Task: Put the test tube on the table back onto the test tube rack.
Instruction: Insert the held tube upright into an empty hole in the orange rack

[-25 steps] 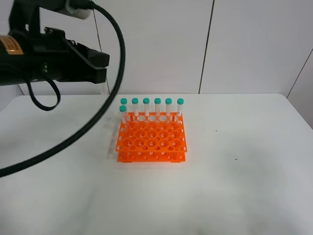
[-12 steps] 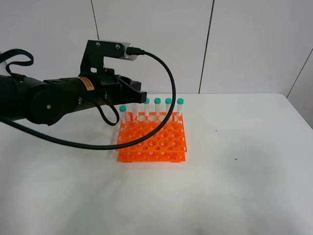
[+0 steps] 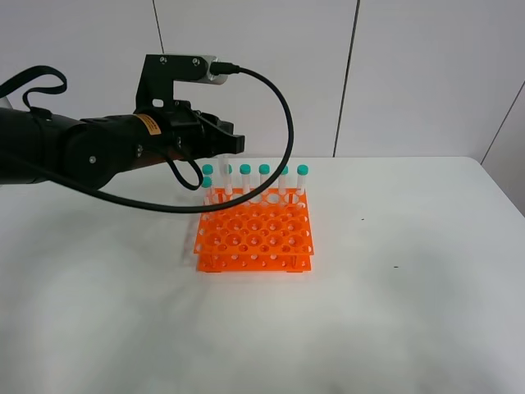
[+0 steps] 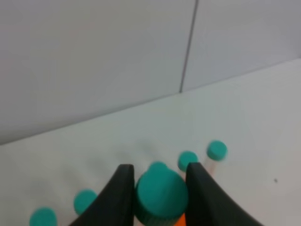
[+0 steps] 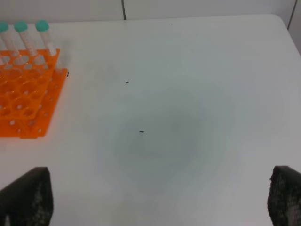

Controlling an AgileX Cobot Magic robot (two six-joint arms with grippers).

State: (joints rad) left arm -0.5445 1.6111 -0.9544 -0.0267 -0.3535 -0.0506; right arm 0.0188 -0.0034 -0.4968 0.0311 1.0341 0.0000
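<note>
The tube [image 4: 162, 197] is clenched by its cap in the left gripper [image 4: 159, 176] and held upright over the rack's [image 3: 254, 234] back row, ready for lowering into a hole.

Matt white table, orange plastic, black arm

The table [image 3: 410, 312] looks smooth and matt white, with faint grey smudging toward 5 o'clock. The test tube rack [image 3: 254, 242] is bright orange moulded plastic with a slight sheen. The test tube [image 4: 162, 197] pinched in the left hand [image 4: 159, 176] has a smooth teal plastic cap. The hand's fingers [image 4: 120, 197] look like matt black plastic. The cable [image 3: 283, 123] is smooth and black, rubbery-looking.
</note>
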